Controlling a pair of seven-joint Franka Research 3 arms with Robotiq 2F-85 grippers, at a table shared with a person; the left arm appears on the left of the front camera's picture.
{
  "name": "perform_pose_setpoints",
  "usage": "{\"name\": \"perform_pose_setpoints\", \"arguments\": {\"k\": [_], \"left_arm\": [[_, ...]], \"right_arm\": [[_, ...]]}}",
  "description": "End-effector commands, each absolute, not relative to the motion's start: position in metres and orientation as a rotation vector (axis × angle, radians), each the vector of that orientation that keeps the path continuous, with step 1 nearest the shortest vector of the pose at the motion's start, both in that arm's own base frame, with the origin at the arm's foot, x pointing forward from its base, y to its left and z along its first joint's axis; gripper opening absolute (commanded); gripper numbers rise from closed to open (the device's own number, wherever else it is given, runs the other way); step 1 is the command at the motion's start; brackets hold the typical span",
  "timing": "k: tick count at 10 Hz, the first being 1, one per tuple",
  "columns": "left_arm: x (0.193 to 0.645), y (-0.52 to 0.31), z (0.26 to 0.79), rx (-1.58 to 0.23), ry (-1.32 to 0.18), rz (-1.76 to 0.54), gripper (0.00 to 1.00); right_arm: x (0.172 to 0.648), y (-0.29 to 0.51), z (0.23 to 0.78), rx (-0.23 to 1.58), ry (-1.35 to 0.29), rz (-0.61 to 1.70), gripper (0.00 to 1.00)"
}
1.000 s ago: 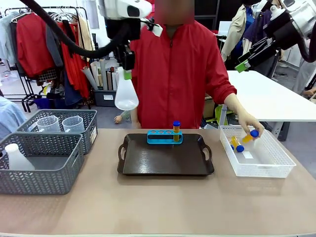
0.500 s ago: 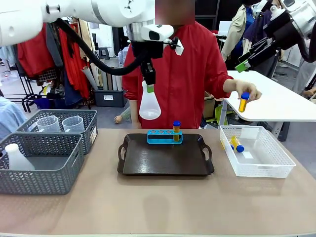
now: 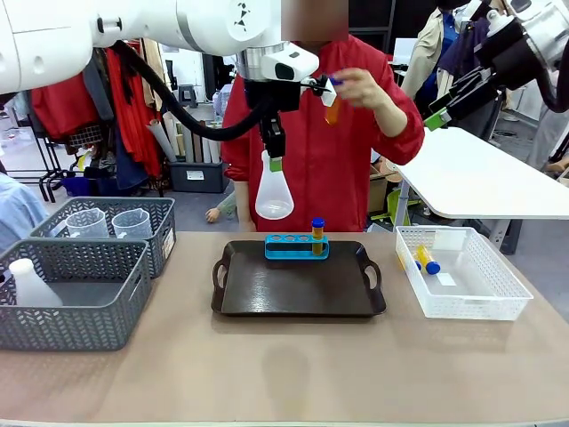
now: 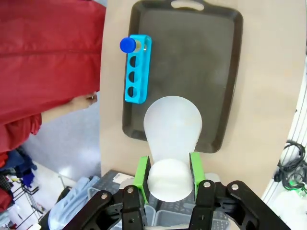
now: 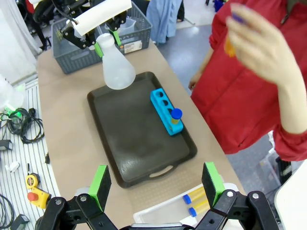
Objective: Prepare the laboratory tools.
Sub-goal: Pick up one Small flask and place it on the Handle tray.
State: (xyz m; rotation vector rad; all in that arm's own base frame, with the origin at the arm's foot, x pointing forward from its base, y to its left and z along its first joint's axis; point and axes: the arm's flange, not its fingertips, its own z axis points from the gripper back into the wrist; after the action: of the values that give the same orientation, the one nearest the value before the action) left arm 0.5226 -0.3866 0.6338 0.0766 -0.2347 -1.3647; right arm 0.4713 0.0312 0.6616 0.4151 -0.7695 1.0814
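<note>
A tan table runs across the front view, with clothes rails behind it and a person in a red jacket at the far side. On it sits a dark tray. At the tray's far edge the blue rack carries one blue-capped tube of orange liquid, upright at its right end. And there's the left gripper, high over that far edge, with the conical flask hanging from it by the neck, base down, well clear of the tray! The left wrist view shows the grip itself: green pads pressed to either side of the neck. From above, three rack holes stand empty beside the capped one. The person's hand is up at chest height holding a second tube, a blur in the right wrist view. That view looks down between the fingers of the right gripper, spread wide with nothing between them. In the white basket right of the tray lie two more tubes. Over on the left, the near grey basket holds another flask, and the far grey basket holds two clear beakers.
</note>
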Motion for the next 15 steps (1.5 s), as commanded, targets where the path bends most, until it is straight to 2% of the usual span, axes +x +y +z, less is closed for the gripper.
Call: {"name": "perform_pose_setpoints", "arguments": {"k": [1,5,8,15], "left_arm": [[0.523,-0.387,0.632,0.076,-0.232,-1.366,0.00],[0.573,-0.414,0.590,-0.031,-0.182,-1.640,0.00],[0.609,-0.438,0.543,-0.100,-0.107,-1.710,0.00],[0.614,-0.505,0.482,-0.084,-0.039,-1.844,0.00]], "right_arm": [[0.471,0.031,0.663,0.418,-0.773,1.086,1.00],[0.471,0.031,0.663,0.418,-0.773,1.086,1.00],[0.471,0.031,0.663,0.418,-0.773,1.086,1.00],[0.471,0.031,0.663,0.418,-0.773,1.086,1.00]]}}
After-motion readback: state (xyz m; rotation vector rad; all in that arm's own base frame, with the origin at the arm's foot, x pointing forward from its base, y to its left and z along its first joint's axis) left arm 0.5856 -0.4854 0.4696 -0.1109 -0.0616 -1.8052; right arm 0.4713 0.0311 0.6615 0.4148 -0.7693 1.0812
